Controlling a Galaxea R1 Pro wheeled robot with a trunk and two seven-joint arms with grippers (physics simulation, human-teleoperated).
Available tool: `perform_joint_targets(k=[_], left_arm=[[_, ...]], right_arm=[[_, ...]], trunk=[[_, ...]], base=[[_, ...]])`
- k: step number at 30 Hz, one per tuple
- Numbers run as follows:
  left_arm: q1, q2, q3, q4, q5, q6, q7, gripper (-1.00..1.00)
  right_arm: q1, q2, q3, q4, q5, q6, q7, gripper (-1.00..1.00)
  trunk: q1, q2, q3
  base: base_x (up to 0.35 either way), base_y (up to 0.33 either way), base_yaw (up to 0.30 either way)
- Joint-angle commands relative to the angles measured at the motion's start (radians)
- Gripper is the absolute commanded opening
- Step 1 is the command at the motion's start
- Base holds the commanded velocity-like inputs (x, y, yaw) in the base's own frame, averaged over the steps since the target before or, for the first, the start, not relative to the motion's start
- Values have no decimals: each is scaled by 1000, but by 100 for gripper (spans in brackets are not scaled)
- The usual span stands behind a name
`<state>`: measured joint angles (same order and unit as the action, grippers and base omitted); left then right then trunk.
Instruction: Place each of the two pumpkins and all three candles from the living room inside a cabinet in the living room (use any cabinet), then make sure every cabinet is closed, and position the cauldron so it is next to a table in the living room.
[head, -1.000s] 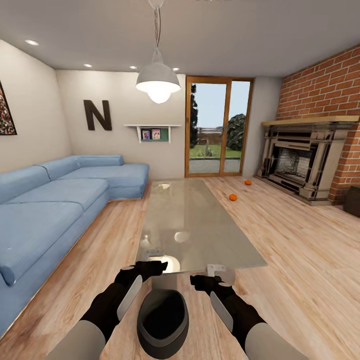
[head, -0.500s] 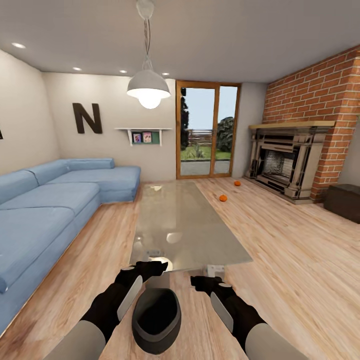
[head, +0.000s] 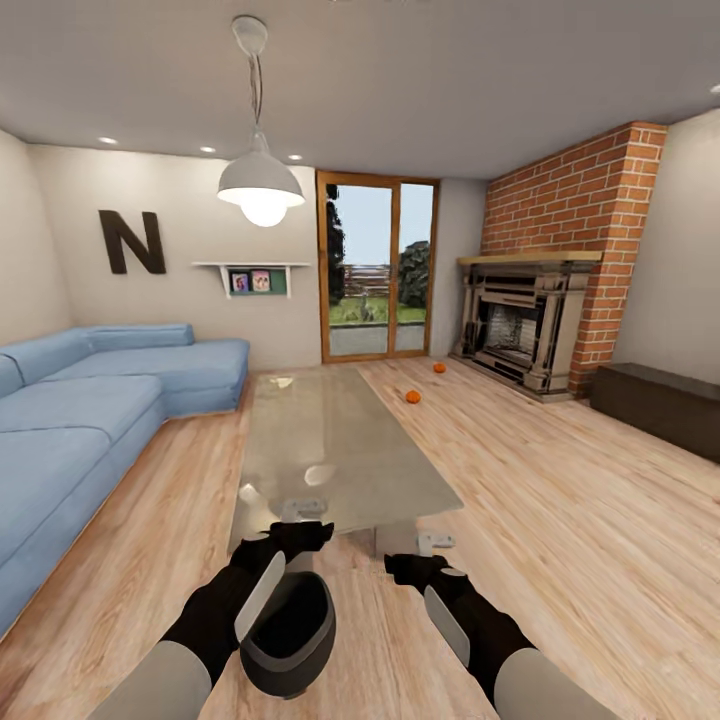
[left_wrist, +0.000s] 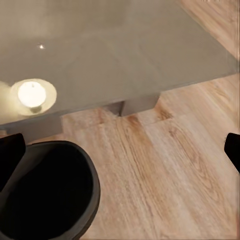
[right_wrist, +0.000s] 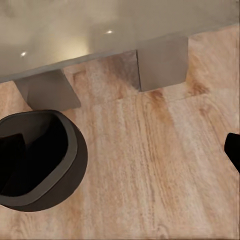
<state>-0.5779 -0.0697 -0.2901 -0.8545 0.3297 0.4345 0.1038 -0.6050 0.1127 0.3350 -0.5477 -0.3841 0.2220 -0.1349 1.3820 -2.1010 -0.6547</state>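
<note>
The black cauldron (head: 288, 632) stands on the plank floor just short of the near end of the glass-topped table (head: 330, 440), below and between my arms. My left gripper (head: 300, 535) hovers open over its far rim. My right gripper (head: 410, 568) is open to the right of it. In the left wrist view the cauldron (left_wrist: 45, 195) lies beside one spread fingertip (left_wrist: 10, 155), and the right wrist view has the cauldron (right_wrist: 37, 160) by the table's slab legs. Two orange pumpkins (head: 412, 397) (head: 439, 368) lie on the floor past the table. The dark cabinet (head: 660, 400) runs along the right wall. The candles are out of view.
A blue corner sofa (head: 80, 400) fills the left side. The brick fireplace (head: 520, 335) stands at the back right, next to the glass garden door (head: 375, 270). A pendant lamp (head: 260, 185) hangs over the table. Open plank floor lies between table and cabinet.
The camera has turned right, so the whole room has slid left and the dark cabinet shows more fully. The cauldron now sits more under my left arm. Both grippers keep their pose.
</note>
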Motion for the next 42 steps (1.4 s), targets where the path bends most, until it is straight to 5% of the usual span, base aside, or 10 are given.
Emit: perform_joint_targets(k=[1, 42], left_arm=[[1, 1, -3, -3, 11, 2, 10, 100], [6, 1, -3, 4, 9, -5, 17, 100]], right_arm=[[0, -2, 7, -2, -11, 3, -9, 100], [2, -18, -13, -1, -8, 2, -9, 100]], trunk=[[0, -1, 0], [0, -1, 42]], base=[[-5, 0, -227], [-10, -68, -214]])
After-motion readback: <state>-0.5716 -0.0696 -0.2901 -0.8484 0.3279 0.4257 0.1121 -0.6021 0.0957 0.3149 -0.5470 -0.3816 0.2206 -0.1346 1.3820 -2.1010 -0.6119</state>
